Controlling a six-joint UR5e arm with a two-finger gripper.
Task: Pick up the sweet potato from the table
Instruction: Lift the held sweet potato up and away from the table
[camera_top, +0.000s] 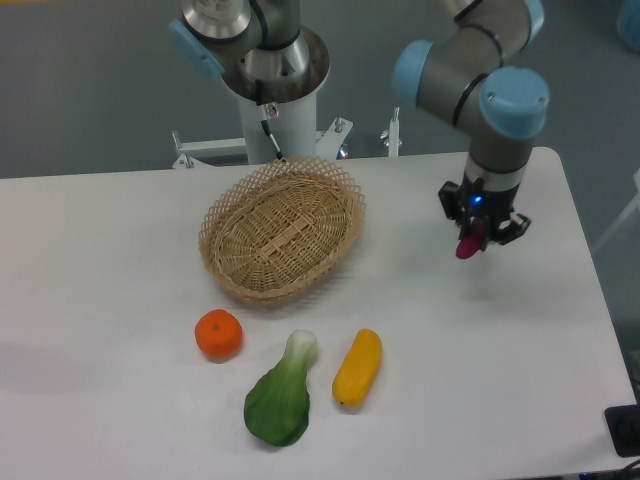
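Note:
The magenta sweet potato (468, 246) hangs in my gripper (478, 232), which is shut on it above the right part of the white table (500, 340). Only its lower end shows below the black fingers; the rest is hidden by the gripper. It is lifted off the tabletop, to the right of the wicker basket.
A woven wicker basket (283, 230) sits at the table's back centre. Toward the front lie an orange (219, 334), a green bok choy (281, 394) and a yellow oblong vegetable (358, 367). The robot base (270, 70) stands behind the basket.

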